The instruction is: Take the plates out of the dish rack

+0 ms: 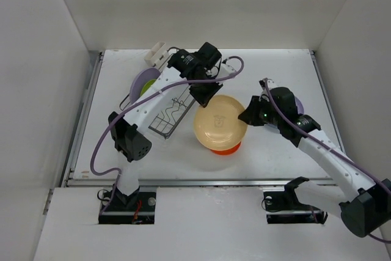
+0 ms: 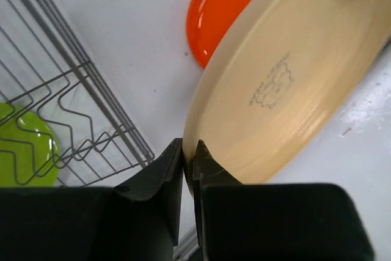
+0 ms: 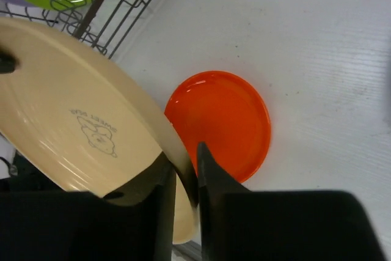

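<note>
A cream plate (image 1: 219, 123) hangs tilted over the table, with a gripper on each side of it. My left gripper (image 2: 188, 149) is shut on its rim next to the dish rack (image 1: 170, 114). My right gripper (image 3: 184, 154) pinches the opposite rim (image 3: 177, 151), one finger on each face. In the top view the left gripper (image 1: 204, 97) is at the plate's far-left edge and the right gripper (image 1: 246, 116) at its right edge. An orange plate (image 3: 226, 120) lies flat on the table under the cream one. A green plate (image 2: 24, 145) stands in the rack, with a purple plate (image 1: 140, 79) beside it.
A small cream box (image 1: 156, 53) sits at the rack's far corner. The rack's wire wall (image 2: 91, 90) runs close to the left gripper. White walls enclose the table on three sides. Another purple plate lies on the table (image 1: 287, 77) to the right, partly hidden under the right gripper.
</note>
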